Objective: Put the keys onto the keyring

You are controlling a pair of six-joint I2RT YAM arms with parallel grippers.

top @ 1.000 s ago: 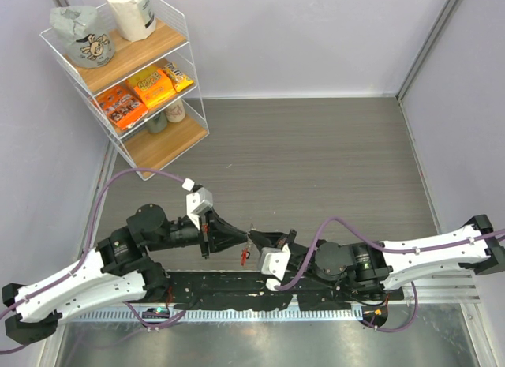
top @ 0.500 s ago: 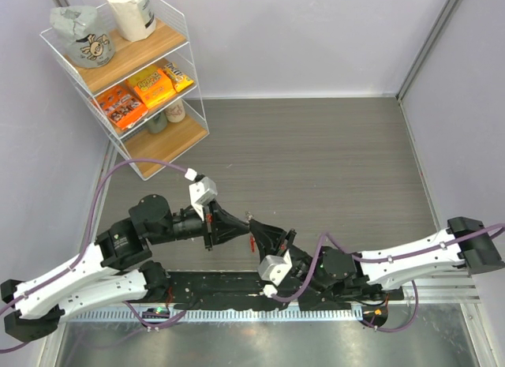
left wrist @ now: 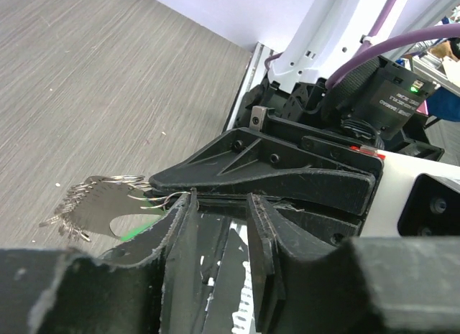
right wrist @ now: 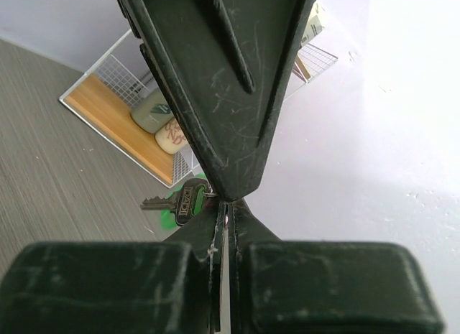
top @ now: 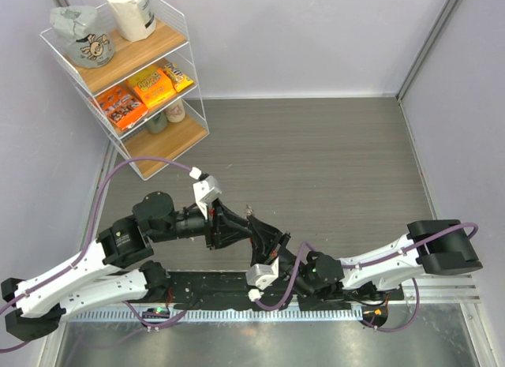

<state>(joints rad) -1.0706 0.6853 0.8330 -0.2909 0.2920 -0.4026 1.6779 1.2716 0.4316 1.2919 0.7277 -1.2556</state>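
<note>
Starts at the wire shelf (top: 162, 142), set at the back left corner of the grey surface (top: 316, 162), with bags and snack packs on its boards.

Right of the shelf and nearer the arm bases: the left gripper (left wrist: 215, 208), reaching in from the left. Stands a little way open, with a plain gap between its fingers (left wrist: 180, 233) and nothing gripped in that gap.

A touch farther right of the shelf: the keyring (left wrist: 123, 180), a bunch of silvery loops, chain-like fringe and flat metal. Hangs in the air above the surface, at the spot where the two grippers meet. With it a black key, green showing behind it, head close to the closed fingertips, blade pointing away from them. In the right wrist view, sits just below the shelf's lowest board.

Farthest right of the shelf: the right gripper (right wrist: 223, 208), coming in from the right. Pressed fully together, with a thin silvery wire of the keyring pinched at its tip. Lies crosswise, close over the left gripper's fingertips; cannot tell whether actually touching them.
</note>
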